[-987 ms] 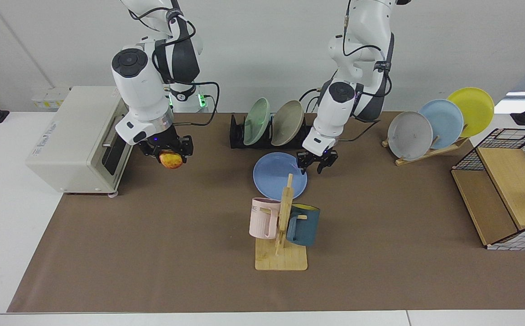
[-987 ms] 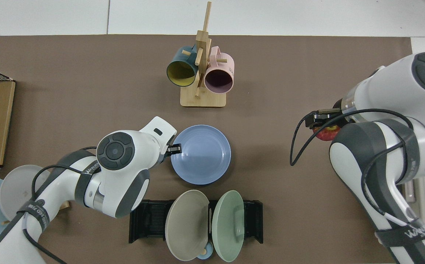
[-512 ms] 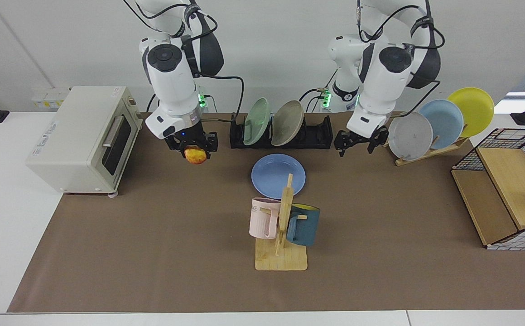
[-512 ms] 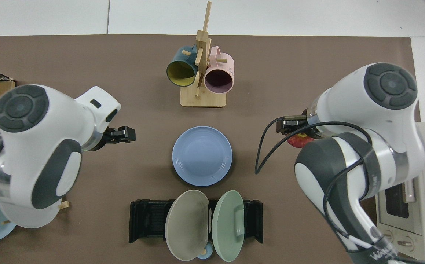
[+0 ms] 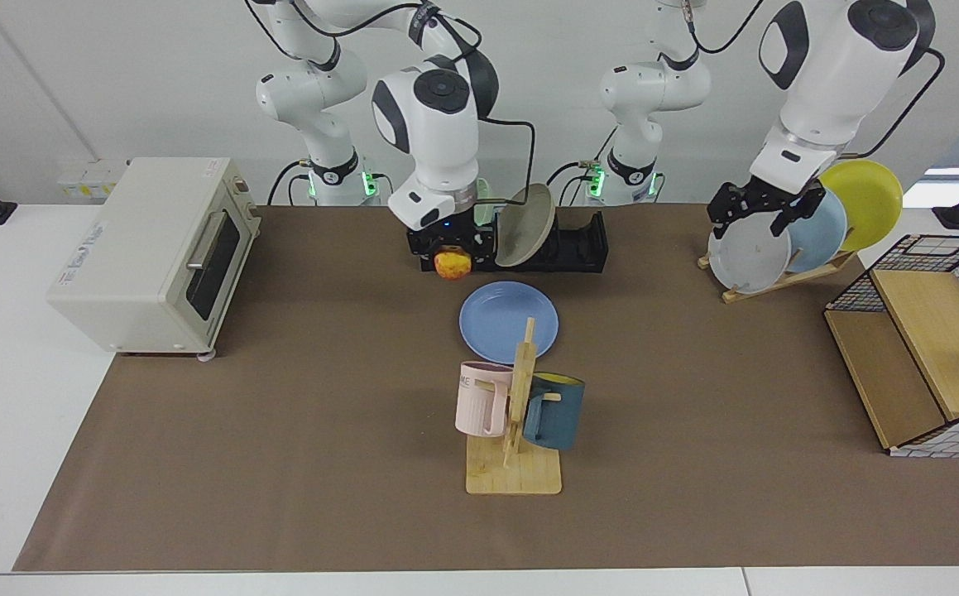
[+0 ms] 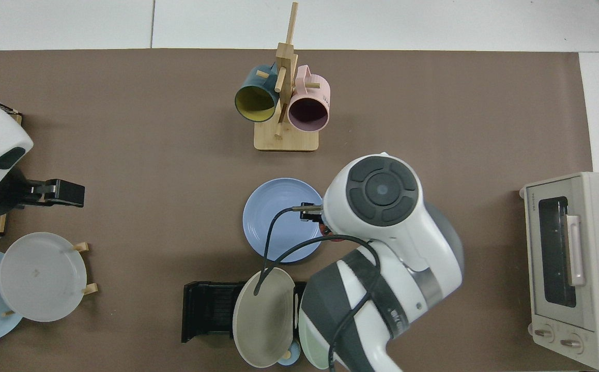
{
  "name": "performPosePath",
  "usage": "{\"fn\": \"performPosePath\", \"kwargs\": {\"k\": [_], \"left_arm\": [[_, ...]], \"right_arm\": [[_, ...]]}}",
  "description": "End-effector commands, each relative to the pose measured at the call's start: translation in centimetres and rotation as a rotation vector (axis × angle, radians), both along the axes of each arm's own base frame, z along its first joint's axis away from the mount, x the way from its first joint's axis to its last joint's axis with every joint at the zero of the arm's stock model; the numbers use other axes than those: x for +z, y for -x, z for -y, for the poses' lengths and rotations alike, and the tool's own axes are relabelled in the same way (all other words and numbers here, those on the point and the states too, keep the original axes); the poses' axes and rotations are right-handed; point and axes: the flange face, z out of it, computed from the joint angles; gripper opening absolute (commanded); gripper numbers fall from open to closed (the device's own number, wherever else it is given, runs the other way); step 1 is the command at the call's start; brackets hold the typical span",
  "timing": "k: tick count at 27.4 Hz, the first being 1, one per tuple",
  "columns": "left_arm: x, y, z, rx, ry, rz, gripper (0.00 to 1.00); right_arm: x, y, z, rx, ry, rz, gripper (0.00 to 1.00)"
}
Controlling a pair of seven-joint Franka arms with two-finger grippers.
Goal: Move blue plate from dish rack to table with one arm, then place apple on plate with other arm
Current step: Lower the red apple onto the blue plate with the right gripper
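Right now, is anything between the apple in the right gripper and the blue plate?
Nothing. In the facing view only bare brown mat separates the apple, held in the right gripper, from the blue plate.

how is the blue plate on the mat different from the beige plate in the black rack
The blue plate lies flat on the brown mat; the beige plate stands on edge, leaning, in the black rack. The blue plate is periwinkle, the beige plate a dull tan. The right gripper, shut on the apple, hangs near the blue plate's rim and hides none of it in the facing view. Both are round, shallow and bare.
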Motion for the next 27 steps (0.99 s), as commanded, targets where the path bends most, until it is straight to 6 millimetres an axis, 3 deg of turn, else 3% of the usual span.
{"fn": "performPosePath", "kwargs": {"k": [1, 7, 14, 19, 27], "left_arm": [[1.1, 0.5, -0.1, -0.008, 0.034, 0.017, 1.0], [1.0, 0.3, 0.4, -0.009, 0.036, 0.03, 1.0], [0.9, 0.0, 0.9, -0.008, 0.035, 0.041, 1.0], [0.9, 0.1, 1.1, -0.008, 0.034, 0.041, 1.0], [0.9, 0.0, 1.3, -0.011, 0.034, 0.042, 1.0]], "right_arm": [[-2.5, -0.3, -3.4, -0.034, -0.015, 0.016, 0.0], [-8.1, 0.9, -7.6, -0.034, 0.015, -0.002, 0.0], [-11.6, 0.2, -8.4, -0.038, -0.002, 0.01, 0.0], [-13.6, 0.0, -8.6, -0.034, 0.003, 0.006, 0.0], [-14.3, 0.0, -8.8, -0.037, -0.007, 0.002, 0.0]]}}
